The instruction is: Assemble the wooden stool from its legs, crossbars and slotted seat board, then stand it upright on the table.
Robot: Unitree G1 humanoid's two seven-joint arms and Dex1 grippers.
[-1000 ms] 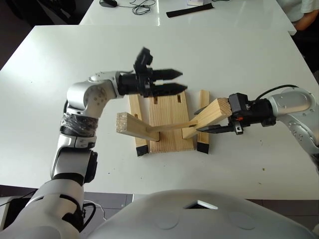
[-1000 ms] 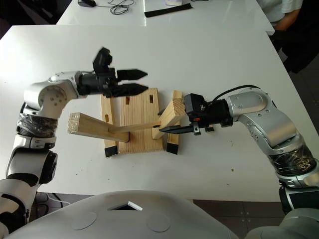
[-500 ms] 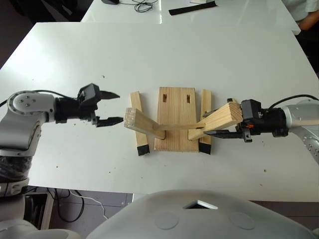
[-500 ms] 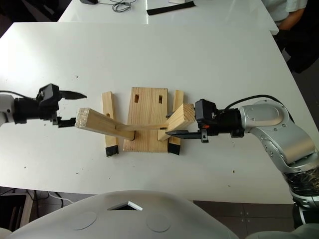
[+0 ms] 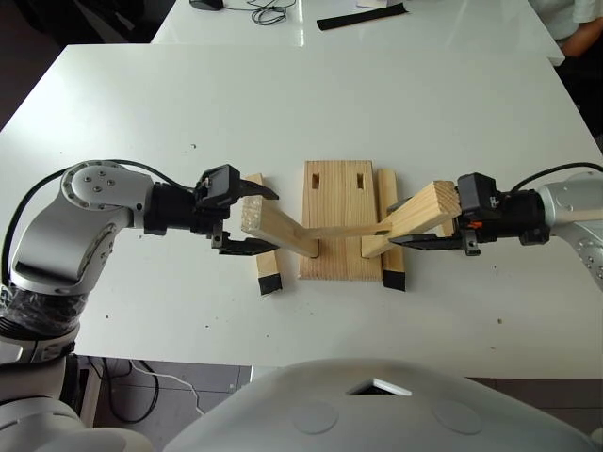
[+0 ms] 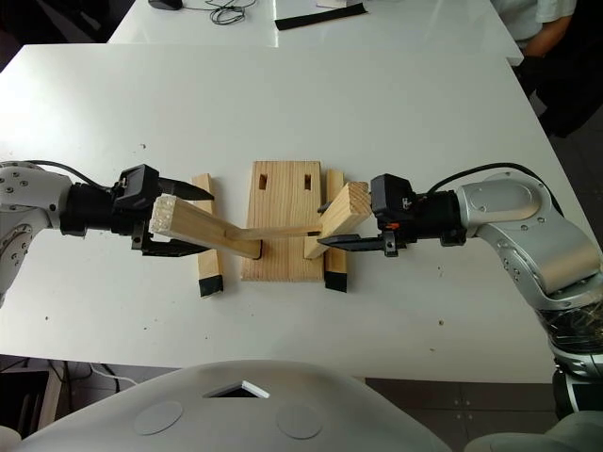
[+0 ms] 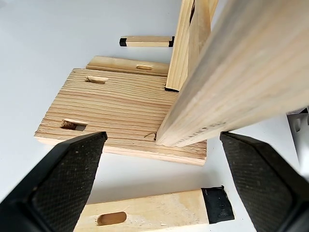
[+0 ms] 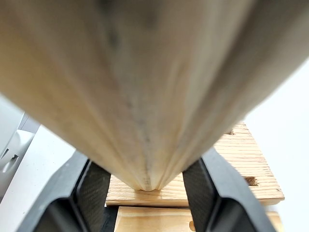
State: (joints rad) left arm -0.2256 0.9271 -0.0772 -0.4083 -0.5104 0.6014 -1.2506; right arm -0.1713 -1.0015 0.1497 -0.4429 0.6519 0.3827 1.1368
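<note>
A leg-and-crossbar frame stands in the slotted seat board (image 5: pixel 337 188): a left leg (image 5: pixel 283 231), a thin crossbar (image 5: pixel 344 229) and a right leg (image 5: pixel 419 212). My right gripper (image 5: pixel 400 224) is shut on the right leg (image 8: pixel 145 96), its fingers (image 8: pixel 91 188) pressed against both sides. My left gripper (image 5: pixel 271 221) is open, straddling the left leg's free end (image 7: pixel 241 72) with a gap on each side. Two loose legs with black tips lie on the table, one (image 5: pixel 267 273) to the left of the board and one (image 5: pixel 390 268) to its right.
The white table (image 5: pixel 141 113) has open surface to the left, to the right and behind the board. A second table behind carries a black strip (image 5: pixel 363 17), cables and a mouse (image 5: pixel 204 5). The near table edge runs just below the parts.
My left arm swung from over the board out to the left, then came back in, and its open fingers now straddle the left leg's end. The right gripper kept hold of its leg.
</note>
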